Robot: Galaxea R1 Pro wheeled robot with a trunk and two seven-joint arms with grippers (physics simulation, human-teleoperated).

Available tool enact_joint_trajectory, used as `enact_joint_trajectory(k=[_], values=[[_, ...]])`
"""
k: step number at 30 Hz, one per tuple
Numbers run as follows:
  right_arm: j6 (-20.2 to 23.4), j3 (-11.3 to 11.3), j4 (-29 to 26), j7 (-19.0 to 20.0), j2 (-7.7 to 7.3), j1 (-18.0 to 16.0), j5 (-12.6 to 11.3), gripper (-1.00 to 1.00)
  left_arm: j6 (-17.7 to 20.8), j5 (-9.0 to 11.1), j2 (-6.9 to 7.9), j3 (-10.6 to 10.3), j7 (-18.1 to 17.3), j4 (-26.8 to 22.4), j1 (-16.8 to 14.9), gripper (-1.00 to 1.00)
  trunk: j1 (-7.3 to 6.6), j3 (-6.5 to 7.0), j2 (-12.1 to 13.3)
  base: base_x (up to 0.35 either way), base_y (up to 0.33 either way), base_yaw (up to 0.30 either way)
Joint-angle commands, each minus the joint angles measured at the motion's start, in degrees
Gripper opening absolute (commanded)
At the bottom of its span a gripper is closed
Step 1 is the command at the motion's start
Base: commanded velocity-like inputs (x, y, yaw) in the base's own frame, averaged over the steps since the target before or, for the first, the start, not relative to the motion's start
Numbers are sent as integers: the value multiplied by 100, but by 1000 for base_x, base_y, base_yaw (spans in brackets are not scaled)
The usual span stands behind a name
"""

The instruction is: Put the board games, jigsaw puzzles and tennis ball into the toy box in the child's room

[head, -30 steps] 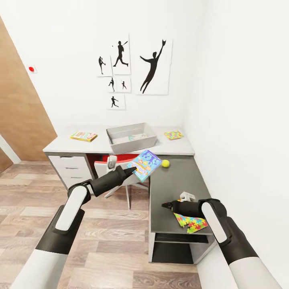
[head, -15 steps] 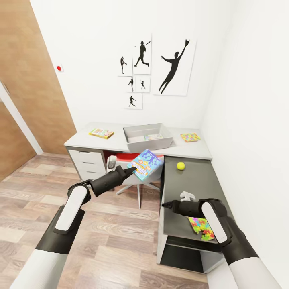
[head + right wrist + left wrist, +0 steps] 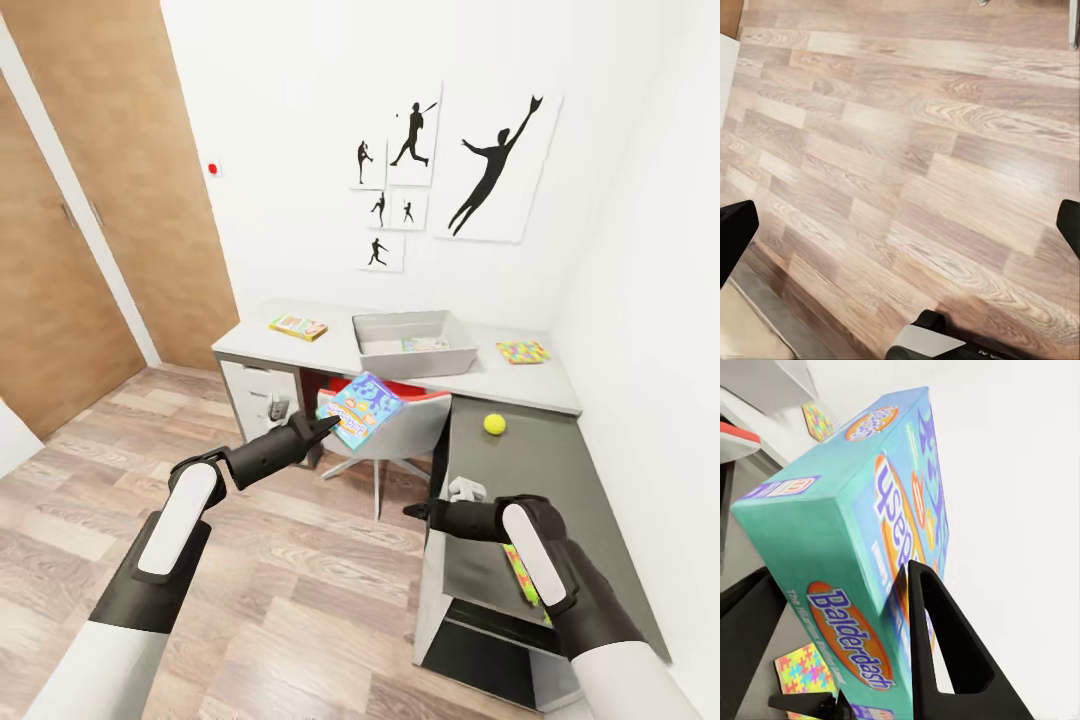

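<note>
One board game in hand: the left gripper (image 3: 325, 424) has its fingers clamped on the light-blue Balderdash box (image 3: 362, 408), held tilted over the wood floor (image 3: 260, 560), near side of the desk (image 3: 520, 470). Ahead and a touch right sits the toy box (image 3: 412, 342), on the far desk top, so the left arm's carry runs forward. Right gripper (image 3: 418, 511) hangs empty, fingers spread, beside the dark wing

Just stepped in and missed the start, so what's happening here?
The robot's left gripper holds a light-blue board game out over the floor, short of the desk. The toy box on the desk already has something flat inside. A tennis ball, two jigsaw puzzles and another game wait outside it. The right gripper carries nothing.
</note>
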Motion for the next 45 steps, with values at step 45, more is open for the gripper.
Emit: enact_joint_trajectory(k=[45], values=[[17,-6,-29,55,-5,8,59,100,11,-1,2,-11,0,1,-7,-100,3,25,-12,81,53,109]])
